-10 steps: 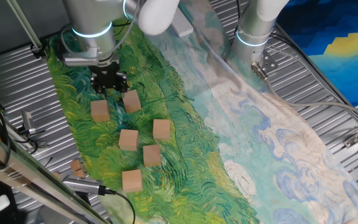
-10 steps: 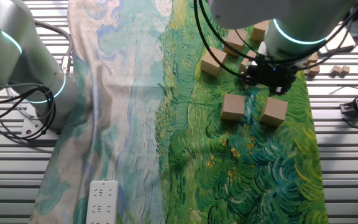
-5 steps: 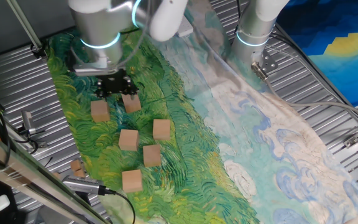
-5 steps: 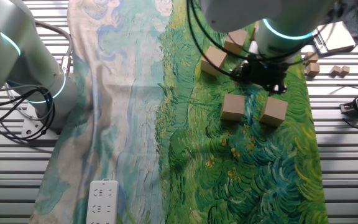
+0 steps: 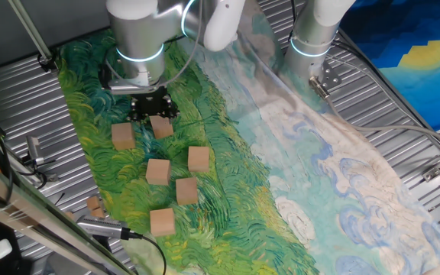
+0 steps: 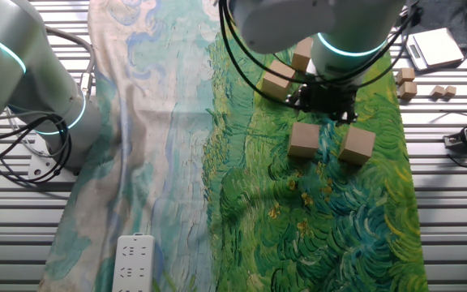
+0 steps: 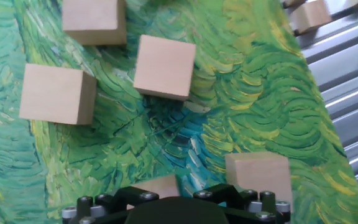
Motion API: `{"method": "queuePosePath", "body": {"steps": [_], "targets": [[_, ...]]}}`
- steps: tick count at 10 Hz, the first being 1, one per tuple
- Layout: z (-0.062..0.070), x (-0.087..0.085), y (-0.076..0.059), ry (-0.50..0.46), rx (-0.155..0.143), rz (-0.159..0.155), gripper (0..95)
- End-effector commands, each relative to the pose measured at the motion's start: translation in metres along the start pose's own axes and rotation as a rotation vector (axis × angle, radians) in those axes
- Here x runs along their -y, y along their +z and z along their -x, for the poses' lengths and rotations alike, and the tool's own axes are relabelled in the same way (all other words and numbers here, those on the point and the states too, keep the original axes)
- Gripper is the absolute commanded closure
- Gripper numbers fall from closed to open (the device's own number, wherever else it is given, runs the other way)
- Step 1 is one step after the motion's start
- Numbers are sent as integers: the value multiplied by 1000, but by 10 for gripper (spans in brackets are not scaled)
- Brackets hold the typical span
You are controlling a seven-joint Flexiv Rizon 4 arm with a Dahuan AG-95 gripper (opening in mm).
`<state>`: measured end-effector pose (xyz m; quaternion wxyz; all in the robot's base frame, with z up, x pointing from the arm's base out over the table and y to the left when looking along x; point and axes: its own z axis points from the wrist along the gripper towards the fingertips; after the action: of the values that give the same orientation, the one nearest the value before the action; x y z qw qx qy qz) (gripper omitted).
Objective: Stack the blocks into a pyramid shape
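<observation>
**Six blocks lying loose, none stacked**

Nearest the tabletop's front edge in one fixed view, a lone block (image 5: 162, 221) is sitting on the green painted cloth (image 5: 228, 191). Behind it, three blocks (image 5: 187, 190) are clustered, apart from each other. Farther back, a fifth block (image 5: 123, 136) and sixth block (image 5: 161, 126) are lying under the end effector (image 5: 150, 109), which is hovering; it is wide open.

Arm upright over the cloth, pincer (image 5: 150, 107) pointing straight down, jaws wide open.
</observation>
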<state>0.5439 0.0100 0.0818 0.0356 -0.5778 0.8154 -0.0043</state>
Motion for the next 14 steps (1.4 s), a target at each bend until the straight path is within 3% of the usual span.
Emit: {"method": "queuePosePath", "body": {"steps": [1,5,6,10,14], "targets": [[-1,-1,5,-5,4,-2,0],[-3,-6,9,-10,11,-2,0],[-4,-9,9,-5,10,-5,190],[-10,-21,9,-45,-6,-9,190],[-10,-22,8,-66,-6,-7,190]]}}
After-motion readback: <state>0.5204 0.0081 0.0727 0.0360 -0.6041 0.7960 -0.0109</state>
